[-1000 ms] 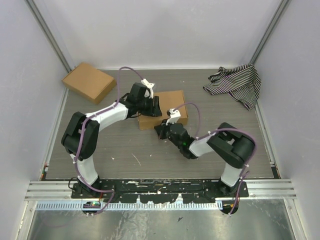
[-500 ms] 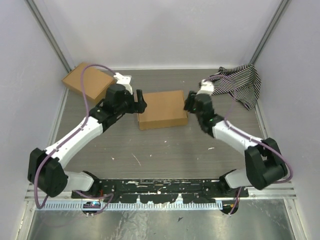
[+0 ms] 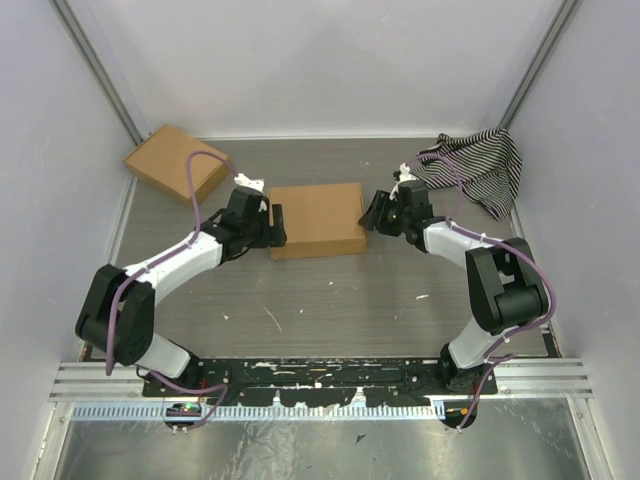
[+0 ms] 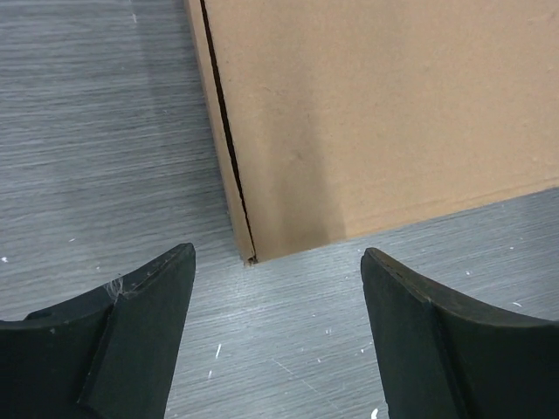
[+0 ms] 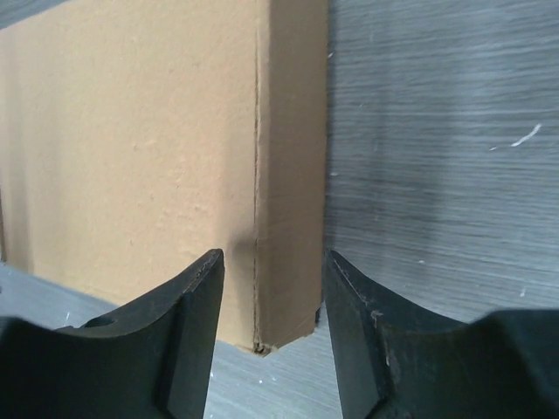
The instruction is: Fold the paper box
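- The paper box (image 3: 317, 220) lies flat and closed on the grey table (image 3: 330, 300), near the middle and a bit toward the back.
- It is plain brown, and a thin dark slit runs along its left side.
- The left gripper (image 3: 276, 225) sits low, just beside the left edge of the box.
- Its two black fingers (image 4: 131, 332) are spread wide and hold nothing. A corner of the box sits just in front of them.
- The right gripper (image 3: 371, 213) sits at the right edge of the box.
- Its fingers (image 5: 183, 332) are partly spread, and the thin side wall of the box shows in the gap. I cannot tell if they touch it.
- Another brown cardboard box (image 3: 178, 163) lies in the far left corner, well apart.
- A black-and-white striped cloth (image 3: 470, 168) lies bunched in the far right corner.
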You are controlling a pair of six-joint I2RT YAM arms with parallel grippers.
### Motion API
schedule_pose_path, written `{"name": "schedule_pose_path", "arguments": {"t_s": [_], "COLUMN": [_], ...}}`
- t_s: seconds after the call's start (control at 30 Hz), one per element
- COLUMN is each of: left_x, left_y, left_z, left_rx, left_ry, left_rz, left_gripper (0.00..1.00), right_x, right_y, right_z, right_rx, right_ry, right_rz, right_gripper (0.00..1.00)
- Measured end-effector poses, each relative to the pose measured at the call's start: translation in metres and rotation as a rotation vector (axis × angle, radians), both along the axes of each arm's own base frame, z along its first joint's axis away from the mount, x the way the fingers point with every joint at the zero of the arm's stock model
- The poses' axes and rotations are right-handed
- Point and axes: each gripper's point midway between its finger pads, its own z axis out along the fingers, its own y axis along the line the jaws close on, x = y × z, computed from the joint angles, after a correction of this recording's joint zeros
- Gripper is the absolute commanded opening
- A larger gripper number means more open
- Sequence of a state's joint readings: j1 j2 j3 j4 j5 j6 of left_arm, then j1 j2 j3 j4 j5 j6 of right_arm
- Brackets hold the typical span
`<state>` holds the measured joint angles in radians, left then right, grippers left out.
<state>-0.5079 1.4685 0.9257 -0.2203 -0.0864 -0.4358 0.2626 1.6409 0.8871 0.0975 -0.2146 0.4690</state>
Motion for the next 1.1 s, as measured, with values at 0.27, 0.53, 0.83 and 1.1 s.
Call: {"name": "schedule_pose_path", "arguments": {"t_s": [0.27,0.53,0.83,1.1], "left_x": [-0.003,-0.006,-0.031,-0.052], "left_y": [-0.008,-0.007,0.005,0.019], "left_z": [-0.022,0.019,0.083,0.071], "left_rx": [-0.018,-0.068,-0.166,-0.138], "left_ry": [0.072,-0.013,-0.172,-0.137], "left_rz": [-0.016,-0.022,-0.028,-0.018], "left_gripper": [0.81,0.97,0.98,0.98], "right_x": [-0.025,-0.043,-0.062,-0.076], "right_y": [0.0,-0.018,-0.054,-0.067], "right_z": [-0.005,0.051,0.123,0.111], "right_rx": [0.026,-0.015,-0.084,-0.13], "right_ry": [0.031,-0.106,-0.305,-0.275], "right_rz": [0.019,-0.015,-0.133,-0.169], "right_gripper": [0.52,0.82,1.0,1.0]}}
